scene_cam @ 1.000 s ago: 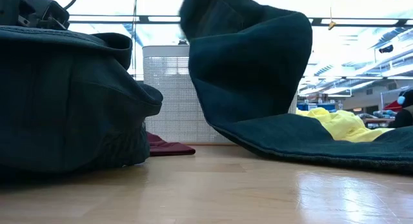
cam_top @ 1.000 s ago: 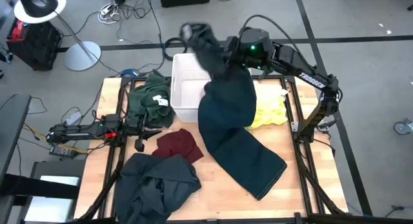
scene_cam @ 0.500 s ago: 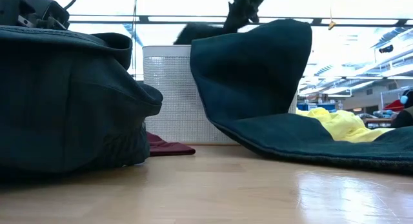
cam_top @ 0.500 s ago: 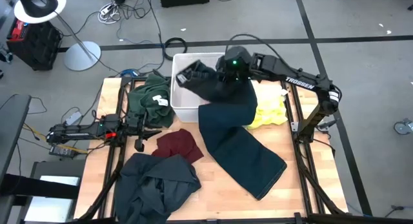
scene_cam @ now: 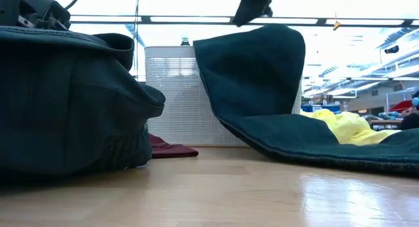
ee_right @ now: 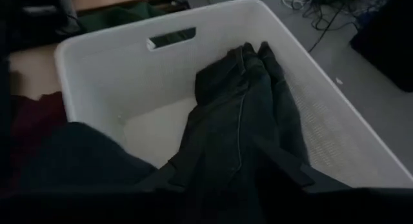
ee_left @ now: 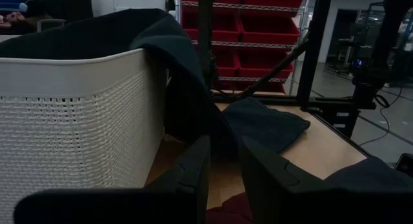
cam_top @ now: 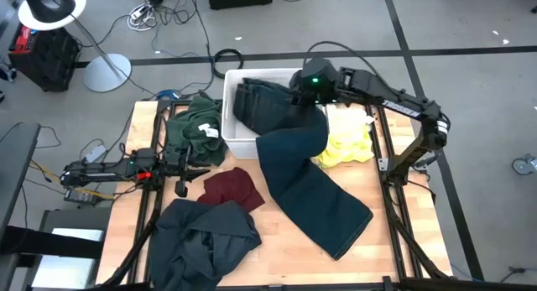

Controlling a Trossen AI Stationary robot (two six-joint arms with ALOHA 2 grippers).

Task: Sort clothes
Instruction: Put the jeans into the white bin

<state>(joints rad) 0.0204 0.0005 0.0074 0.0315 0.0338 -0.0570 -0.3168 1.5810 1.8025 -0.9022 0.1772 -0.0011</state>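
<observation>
The dark blue jeans (cam_top: 310,190) lie with their upper end inside the white tub (cam_top: 231,140). Their middle is draped over the tub's near right rim and their legs are spread on the table. My right gripper (cam_top: 291,96) hangs open over the tub's right side. The upper end of the jeans (ee_right: 239,114) lies below and between its fingers, and in the low view the gripper (scene_cam: 252,8) is apart from the jeans (scene_cam: 255,76). My left gripper (cam_top: 197,169) rests at the table's left, empty, with a narrow gap between its fingers (ee_left: 226,146).
A green top (cam_top: 193,132) lies left of the tub. A maroon piece (cam_top: 231,190) lies in front of it, and the dark grey-green jacket (cam_top: 201,241) is heaped at the near left. A yellow piece (cam_top: 348,144) lies right of the jeans. Bare wood shows at the near middle.
My right gripper has carried the upper end of the jeans from high over the tub's far side down into the tub, then drawn back a little toward the right. That end now lies in the tub, clear of the gripper. The legs have stayed on the table.
</observation>
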